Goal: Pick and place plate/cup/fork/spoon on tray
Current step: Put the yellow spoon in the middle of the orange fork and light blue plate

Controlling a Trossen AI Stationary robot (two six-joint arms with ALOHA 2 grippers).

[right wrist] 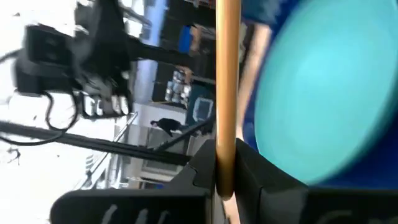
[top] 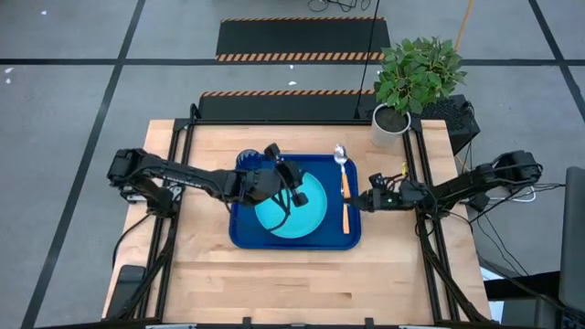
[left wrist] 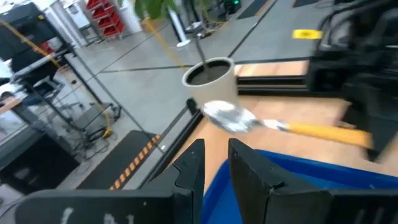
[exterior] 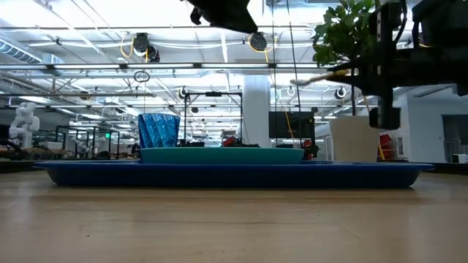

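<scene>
Orange-handled spoon (top: 344,179) pinched near the handle's end by right gripper (top: 368,201) fingers at tray (top: 239,234) three o'clock; light, stiff, slippery. Left gripper (top: 294,187) fingers narrow, empty.

— What sort of place is this?

— A robotics lab or workshop in a big industrial hall. The wooden bench (top: 302,274) sits in a black metal frame on a grey floor marked with dark lines and hazard-striped mats (top: 300,40).

— And beyond the bench's far edge?

— Exposed ceiling trusses (exterior: 110,69) with strip lighting, racks and equipment frames, a white humanoid figure (exterior: 23,123) at the far left, red storage bins (left wrist: 104,14), loose cables. Only a potted plant (top: 413,82) at the far right corner softens it.
</scene>
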